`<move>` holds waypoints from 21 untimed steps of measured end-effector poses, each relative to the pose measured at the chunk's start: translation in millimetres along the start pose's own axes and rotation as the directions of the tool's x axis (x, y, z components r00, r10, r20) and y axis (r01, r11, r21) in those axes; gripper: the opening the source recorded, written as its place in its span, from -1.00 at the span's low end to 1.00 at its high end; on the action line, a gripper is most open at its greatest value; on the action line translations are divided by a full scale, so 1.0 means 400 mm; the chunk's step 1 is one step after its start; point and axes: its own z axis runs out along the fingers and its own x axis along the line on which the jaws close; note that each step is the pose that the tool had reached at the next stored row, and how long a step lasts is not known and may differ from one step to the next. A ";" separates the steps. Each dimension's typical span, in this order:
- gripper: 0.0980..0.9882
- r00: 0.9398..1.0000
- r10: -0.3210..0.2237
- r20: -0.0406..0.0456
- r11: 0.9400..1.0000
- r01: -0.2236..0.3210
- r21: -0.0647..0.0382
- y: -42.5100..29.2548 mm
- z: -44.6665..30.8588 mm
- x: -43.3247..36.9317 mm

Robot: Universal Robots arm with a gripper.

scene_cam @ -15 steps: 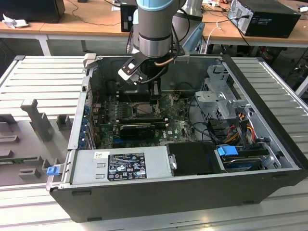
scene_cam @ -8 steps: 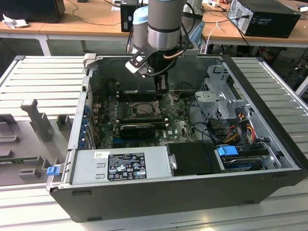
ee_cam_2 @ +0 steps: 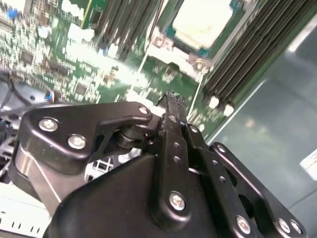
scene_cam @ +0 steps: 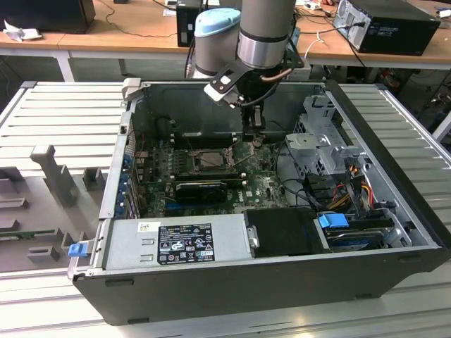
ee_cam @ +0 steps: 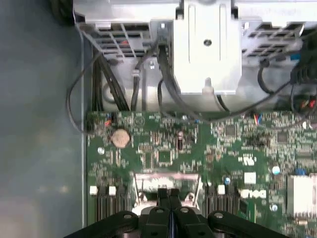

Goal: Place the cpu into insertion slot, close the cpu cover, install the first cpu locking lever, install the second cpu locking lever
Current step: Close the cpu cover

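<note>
My gripper (scene_cam: 254,131) hangs low over the green motherboard (scene_cam: 264,184), just to the exterior view's right of the insertion slot (scene_cam: 211,159). In both wrist views its black fingers (ee_cam: 163,194) are pressed together with nothing between them, and the tips (ee_cam_2: 171,96) hover close above the board beside the slot's edge. In the second wrist view the slot (ee_cam_2: 203,22) shows a pale silver square in its centre, which looks like the cpu. The metal cpu cover (ee_cam_2: 176,55) stands open beside it. A thin wire lever (ee_cam_2: 143,64) runs along one side of the slot.
The board sits deep in an open black computer case (scene_cam: 394,204). A power supply (scene_cam: 183,243) is at the front, a drive cage (scene_cam: 317,144) with loose cables at the exterior view's right. Memory slots (ee_cam_2: 247,54) flank the socket. A grey ribbed table (scene_cam: 63,113) surrounds the case.
</note>
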 end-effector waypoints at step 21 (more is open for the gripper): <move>-0.98 0.998 -0.065 0.001 0.998 0.065 0.002 0.057 0.045 -0.001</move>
